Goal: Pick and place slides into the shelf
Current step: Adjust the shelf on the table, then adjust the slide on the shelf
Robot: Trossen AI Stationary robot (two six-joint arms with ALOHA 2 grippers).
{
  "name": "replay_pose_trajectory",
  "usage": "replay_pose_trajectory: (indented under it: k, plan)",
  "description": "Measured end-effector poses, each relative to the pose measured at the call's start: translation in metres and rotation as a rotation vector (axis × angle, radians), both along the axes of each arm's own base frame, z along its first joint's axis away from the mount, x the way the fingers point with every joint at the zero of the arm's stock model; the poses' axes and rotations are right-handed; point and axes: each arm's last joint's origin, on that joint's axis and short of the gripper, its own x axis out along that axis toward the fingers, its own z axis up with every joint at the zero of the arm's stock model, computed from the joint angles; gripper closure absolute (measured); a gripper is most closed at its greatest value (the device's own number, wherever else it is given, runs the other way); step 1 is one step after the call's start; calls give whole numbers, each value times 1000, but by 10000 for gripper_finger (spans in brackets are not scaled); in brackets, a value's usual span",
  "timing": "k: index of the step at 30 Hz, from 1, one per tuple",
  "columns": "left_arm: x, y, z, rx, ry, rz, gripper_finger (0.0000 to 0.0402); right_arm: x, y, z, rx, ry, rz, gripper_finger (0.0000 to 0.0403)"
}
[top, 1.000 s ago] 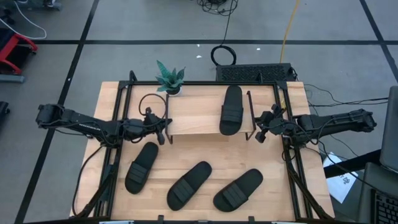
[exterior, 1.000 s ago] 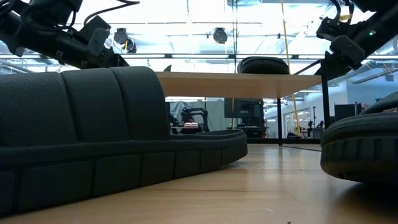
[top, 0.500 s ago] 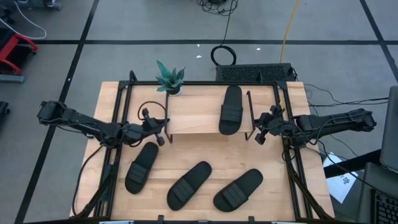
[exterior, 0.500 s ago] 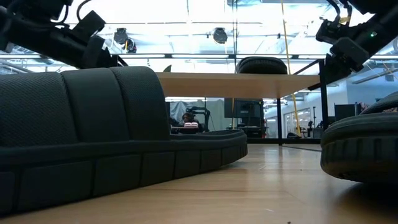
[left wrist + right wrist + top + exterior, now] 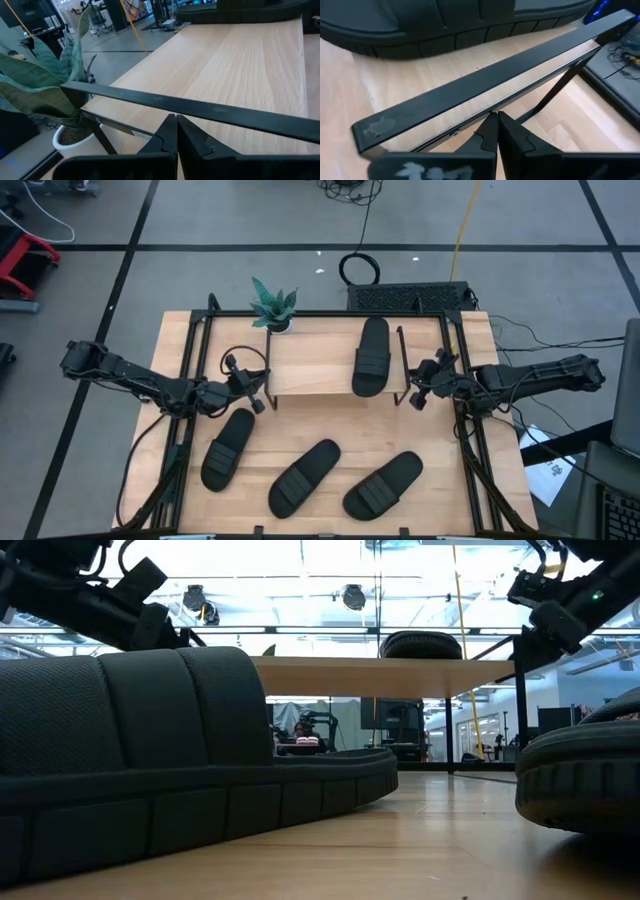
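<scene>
The shelf (image 5: pixel 320 365) has a light wood top board on a thin black frame and stands mid-table toward the far edge. One black slide (image 5: pixel 371 357) lies flat on the board's right half, also seen as the slide (image 5: pixel 423 643) in the low view. Three more slides lie sole-down on the table near the near edge: left (image 5: pixel 228 448), middle (image 5: pixel 304 477), right (image 5: pixel 383 484). My left gripper (image 5: pixel 254 399) is shut, just off the shelf's left end, with its shut fingertips (image 5: pixel 176 131) pointing at the frame bar (image 5: pixel 210 111). My right gripper (image 5: pixel 418 396) is shut beside the shelf's right end, facing its frame bar (image 5: pixel 485 85).
A small potted plant (image 5: pixel 273 306) stands at the shelf's far left corner, close to my left gripper, and shows as the plant (image 5: pixel 45 85) in the left wrist view. Black frame rails (image 5: pixel 185 380) run along the table's left and right sides. Bare tabletop (image 5: pixel 320 420) lies between shelf and slides.
My left gripper has turned a little but stayed by the shelf's left end, staying shut. The slides, shelf and right arm have stayed where they were.
</scene>
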Motion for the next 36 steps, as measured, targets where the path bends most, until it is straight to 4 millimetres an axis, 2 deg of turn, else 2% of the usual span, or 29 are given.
replay_pose_trajectory:
  k: [15,23,31,36]
  plan:
    - [-2,0,-5,25,67,7,401,-8,-2,3,-21,-17,-21,403]
    - [-6,-10,-6,143,132,22,401,-9,-2,3,-30,-15,-46,403]
    - [-13,-18,-9,226,175,108,401,-10,-3,3,-58,-9,-81,403]
    - [-19,-21,-2,248,130,177,401,-11,-4,3,-64,-13,-94,403]
